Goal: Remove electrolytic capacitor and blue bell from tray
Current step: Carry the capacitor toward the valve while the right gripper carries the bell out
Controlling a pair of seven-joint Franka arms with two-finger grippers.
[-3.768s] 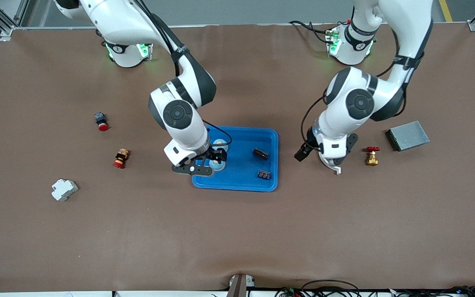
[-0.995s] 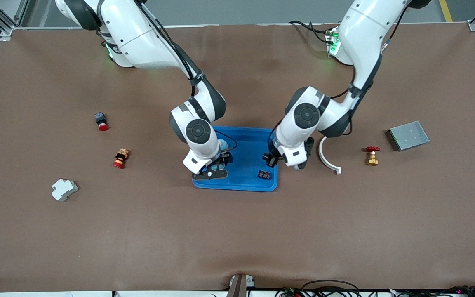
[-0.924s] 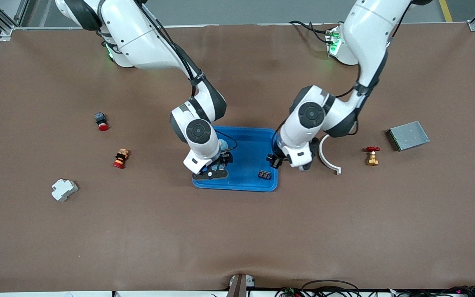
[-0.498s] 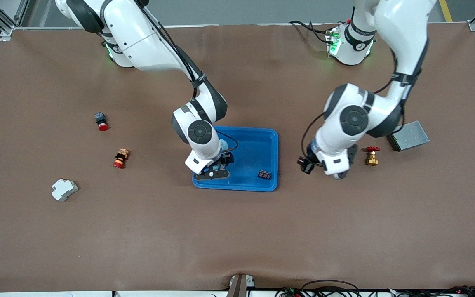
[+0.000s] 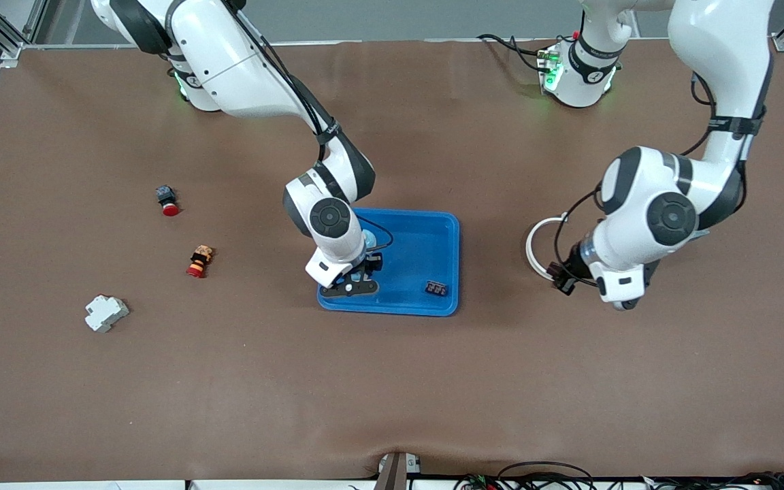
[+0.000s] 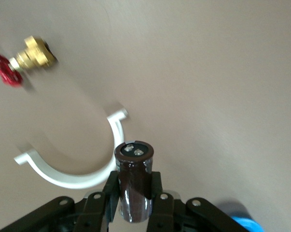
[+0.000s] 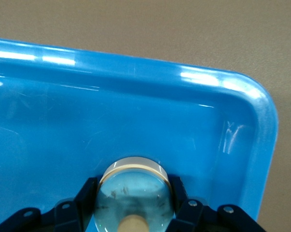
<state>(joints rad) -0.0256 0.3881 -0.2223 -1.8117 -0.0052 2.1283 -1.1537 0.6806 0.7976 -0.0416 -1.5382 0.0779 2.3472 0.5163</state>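
Brown worktop carrying a blue tray, with both arms gripping their parts.

Left end effector is clamping the dark brown capacitor between its fingers, hanging over bare worktop near the white curved clip toward the left arm's end; in the front view the arm's own wrist is hiding nearly all of the capacitor. Its long axis is lying across the fingers, terminal end pointing up in the wrist view, and the frame edge is just below its lower end. Right end effector is closing on the pale blue bell inside the tray, at the corner nearest the front camera toward the right arm's end; the bell's dome is facing the wrist camera and its lower part is cut off. A small black component is lying in the tray's other near corner.
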